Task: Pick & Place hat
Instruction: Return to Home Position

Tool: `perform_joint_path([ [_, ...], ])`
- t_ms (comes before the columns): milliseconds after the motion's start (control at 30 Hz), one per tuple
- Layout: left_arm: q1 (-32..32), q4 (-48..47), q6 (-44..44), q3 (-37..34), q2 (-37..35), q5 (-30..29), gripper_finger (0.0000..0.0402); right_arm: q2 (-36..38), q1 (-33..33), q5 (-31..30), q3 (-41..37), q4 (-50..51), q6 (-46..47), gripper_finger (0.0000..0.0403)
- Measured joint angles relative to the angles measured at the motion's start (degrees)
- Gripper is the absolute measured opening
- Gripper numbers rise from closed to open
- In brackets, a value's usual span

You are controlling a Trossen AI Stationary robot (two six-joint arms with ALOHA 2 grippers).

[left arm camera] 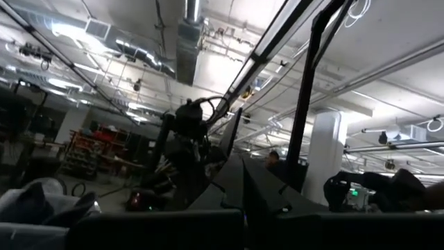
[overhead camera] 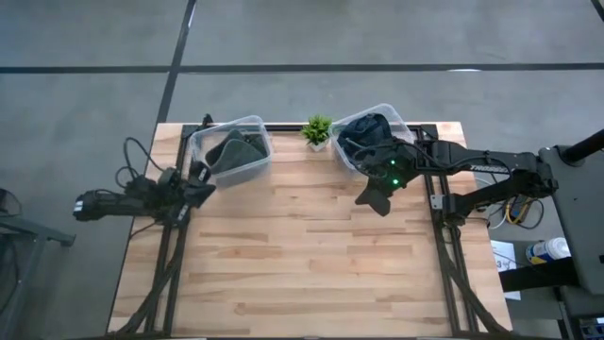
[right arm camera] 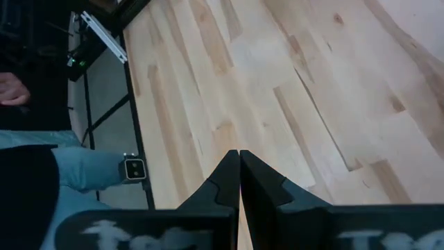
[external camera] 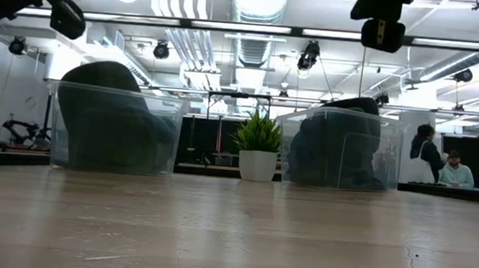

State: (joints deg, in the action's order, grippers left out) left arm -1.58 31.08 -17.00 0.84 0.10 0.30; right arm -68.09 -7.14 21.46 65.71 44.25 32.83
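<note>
Two clear plastic bins stand at the table's far edge. The left bin (overhead camera: 231,151) (external camera: 116,129) holds a dark hat (overhead camera: 238,151), and the right bin (overhead camera: 373,137) (external camera: 341,151) holds another dark hat (overhead camera: 370,132). My left gripper (overhead camera: 206,189) (left arm camera: 243,182) is drawn back at the table's left edge near the left bin, shut on nothing and pointing up toward the ceiling. My right gripper (overhead camera: 377,203) (right arm camera: 239,173) hangs above the bare wood just in front of the right bin, shut on nothing and slanting down.
A small green plant in a white pot (overhead camera: 317,130) (external camera: 258,148) stands between the bins. The wooden tabletop (overhead camera: 311,264) stretches toward the near edge. A person's sleeve and wristwatch (right arm camera: 132,169) show beside the table, and people sit in the room beyond (external camera: 451,172).
</note>
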Motion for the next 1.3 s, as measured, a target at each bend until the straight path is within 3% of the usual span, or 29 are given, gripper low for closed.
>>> perform_joint_path([
  [433, 0.0, -2.0, -0.1, -0.4, 0.0, 5.6, 0.0, 0.1, 0.0, 0.1, 0.4, -1.7, 1.6, 0.0009],
  [700, 0.0, -12.3, -1.0, -0.4, 0.0, 7.7, 0.0, 0.2, 0.2, 0.1, 0.4, -2.0, 3.6, 0.0009],
  [1300, 0.0, -23.8, 0.4, -0.5, 0.0, 9.5, 0.0, 3.1, 0.6, -0.6, 0.4, -4.3, 7.0, 0.0008],
])
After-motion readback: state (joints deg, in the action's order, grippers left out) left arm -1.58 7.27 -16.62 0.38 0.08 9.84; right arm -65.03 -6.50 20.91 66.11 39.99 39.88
